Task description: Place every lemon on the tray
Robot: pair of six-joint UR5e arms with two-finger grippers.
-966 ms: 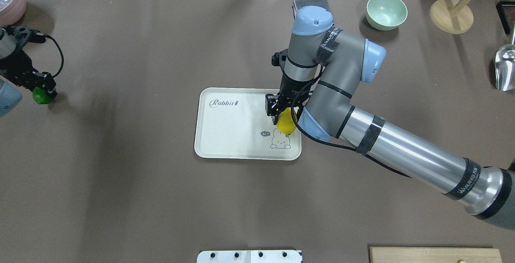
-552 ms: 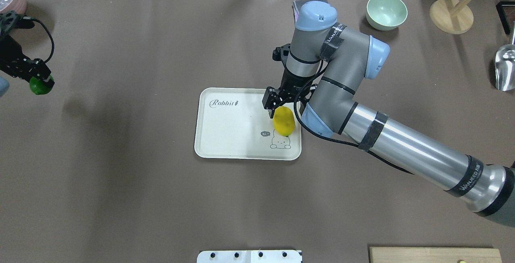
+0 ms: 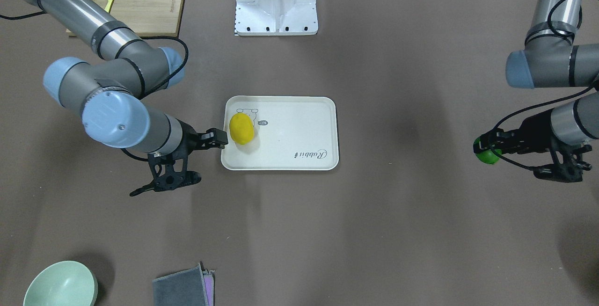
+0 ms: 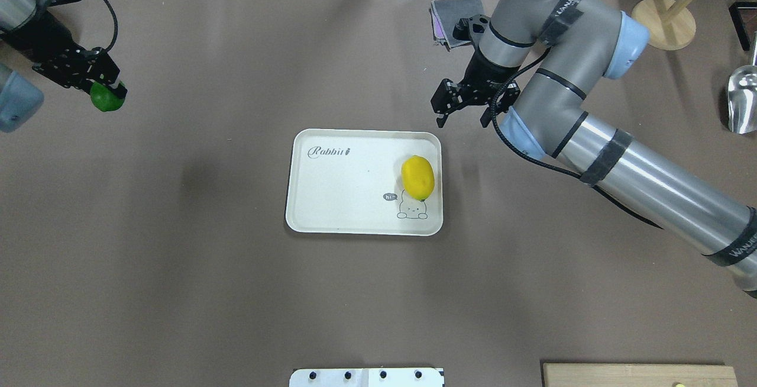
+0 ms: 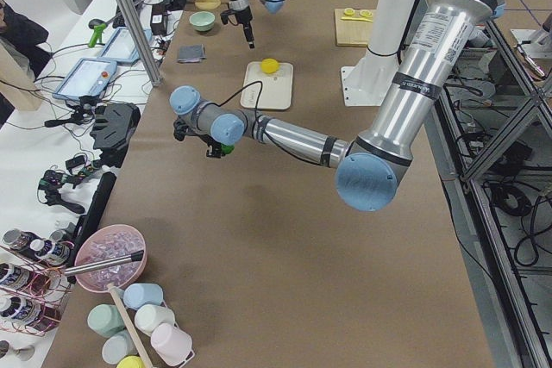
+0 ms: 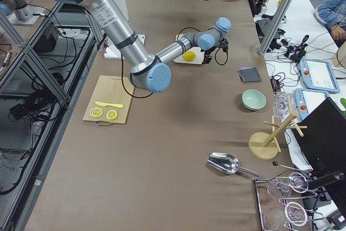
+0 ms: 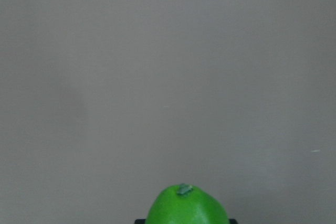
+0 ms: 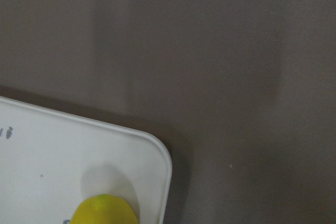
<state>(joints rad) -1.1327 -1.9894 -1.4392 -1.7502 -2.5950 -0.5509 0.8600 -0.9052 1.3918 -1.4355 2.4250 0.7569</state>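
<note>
R pincer (image 4: 462, 121) spread wide, empty, over the table (image 4: 236, 292) just off the tray (image 4: 337, 209) far corner. It's clear of the yellow lemon (image 4: 417, 177), which lies on the tray by the rabbit drawing (image 4: 412, 209). L pincer (image 4: 106, 89) clamped on green lemon (image 7: 189, 207) — well apart from tray, at table's left end.

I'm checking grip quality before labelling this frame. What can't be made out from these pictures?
Left wrist view: green lemon cut off by the bottom edge; only the tips of the fingers holding it are in frame.
Overhead view: the left hand covers part of that lemon, hiding where it touches.
Right wrist view: yellow lemon cut off by the bottom edge.
</note>
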